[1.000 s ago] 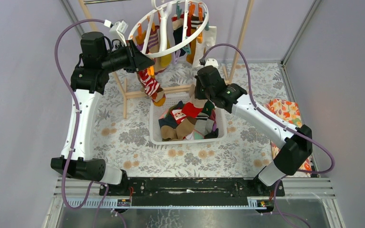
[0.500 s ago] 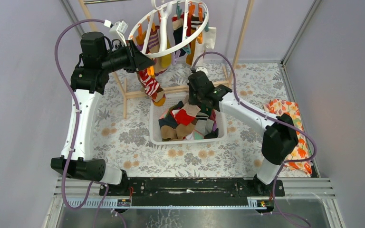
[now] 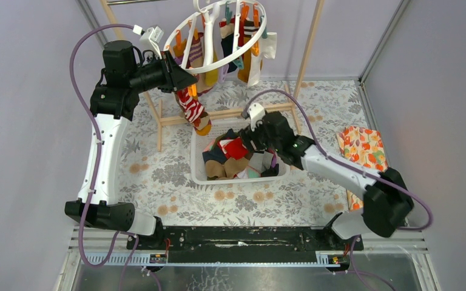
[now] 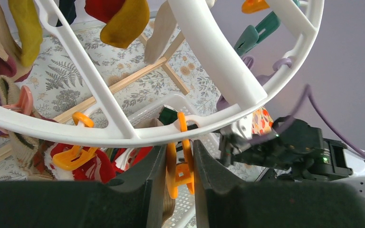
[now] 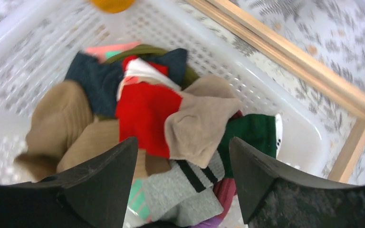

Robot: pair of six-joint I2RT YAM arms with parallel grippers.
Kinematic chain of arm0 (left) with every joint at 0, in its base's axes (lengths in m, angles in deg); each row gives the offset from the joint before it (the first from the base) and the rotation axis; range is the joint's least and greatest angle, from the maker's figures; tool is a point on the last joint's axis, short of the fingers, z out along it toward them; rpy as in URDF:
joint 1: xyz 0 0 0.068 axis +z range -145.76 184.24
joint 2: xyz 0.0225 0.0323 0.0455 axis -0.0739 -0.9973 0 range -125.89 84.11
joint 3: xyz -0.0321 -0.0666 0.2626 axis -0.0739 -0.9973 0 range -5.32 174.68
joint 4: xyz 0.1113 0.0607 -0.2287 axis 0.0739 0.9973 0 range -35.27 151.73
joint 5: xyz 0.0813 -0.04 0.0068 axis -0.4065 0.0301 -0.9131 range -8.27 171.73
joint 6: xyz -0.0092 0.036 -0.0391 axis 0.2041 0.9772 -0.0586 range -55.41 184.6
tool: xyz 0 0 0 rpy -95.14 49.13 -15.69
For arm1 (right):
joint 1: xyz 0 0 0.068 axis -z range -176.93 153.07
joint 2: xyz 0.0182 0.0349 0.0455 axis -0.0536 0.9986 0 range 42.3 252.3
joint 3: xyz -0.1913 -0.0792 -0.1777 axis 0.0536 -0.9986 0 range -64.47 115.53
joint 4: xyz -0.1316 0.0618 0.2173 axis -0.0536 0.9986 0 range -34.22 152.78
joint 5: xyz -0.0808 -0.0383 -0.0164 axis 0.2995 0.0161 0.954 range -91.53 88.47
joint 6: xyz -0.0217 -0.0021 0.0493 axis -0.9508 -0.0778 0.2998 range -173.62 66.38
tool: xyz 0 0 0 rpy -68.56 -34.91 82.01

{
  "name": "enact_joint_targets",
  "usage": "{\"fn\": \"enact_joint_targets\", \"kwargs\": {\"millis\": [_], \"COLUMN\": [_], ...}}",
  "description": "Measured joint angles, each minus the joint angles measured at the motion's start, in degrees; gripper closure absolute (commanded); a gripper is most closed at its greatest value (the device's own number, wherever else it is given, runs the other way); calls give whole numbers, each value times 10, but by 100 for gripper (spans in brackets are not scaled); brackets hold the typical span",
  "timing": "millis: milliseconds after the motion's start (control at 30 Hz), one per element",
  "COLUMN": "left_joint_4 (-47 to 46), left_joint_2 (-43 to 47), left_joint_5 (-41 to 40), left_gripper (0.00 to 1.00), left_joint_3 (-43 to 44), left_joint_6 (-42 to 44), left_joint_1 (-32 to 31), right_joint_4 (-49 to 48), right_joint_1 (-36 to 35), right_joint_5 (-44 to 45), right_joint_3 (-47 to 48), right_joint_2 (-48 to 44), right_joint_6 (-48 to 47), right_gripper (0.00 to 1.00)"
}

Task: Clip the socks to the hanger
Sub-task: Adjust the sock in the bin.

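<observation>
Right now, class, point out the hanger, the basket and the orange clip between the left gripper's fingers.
hanger (image 4: 221, 61), left wrist view, broad white bar.
basket (image 5: 38, 52), right wrist view, slotted far wall.
orange clip (image 4: 183, 173), left wrist view, lower body.

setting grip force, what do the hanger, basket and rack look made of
Hanger: smooth white plastic, going by its glossy moulded bars. Basket: white plastic too, with moulded slots. Rack: bare pale wood, probably unvarnished; grain shows faintly.

White hanger, orange clip (red sock).
</observation>
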Motion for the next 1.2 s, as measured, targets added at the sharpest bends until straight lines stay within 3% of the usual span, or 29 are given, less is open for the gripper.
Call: {"fn": "enact_joint_targets", "kwargs": {"millis": [133,333,600,800,1133,1200], "left_joint_4": [0,0,6,11,20,23], "left_joint_2": [0,0,0,0,-2,-4], "left_joint_5": [1,4,4,7,9,9], "left_gripper": [100,100,100,100,100,100], "left_joint_3": [0,0,7,17,23,26], "left_joint_6": [1,1,3,4,6,7], "left_joint_1": [0,0,0,0,0,0], "right_joint_4": [-19,8,39,2,-27,-23], "right_joint_1": [-4,-29,-80,-80,-80,-80], "right_joint_5": [-91,-169,-162,-131,-112,-112], "right_joint_3": [-58,-57,-46,-46,-46,-46], "right_joint_2": [-63,-46,49,56,99,105], "right_joint_6": [-123,-238,-324,-353,-387,-392], "right_gripper": [30,42,45,52,51,55]}}
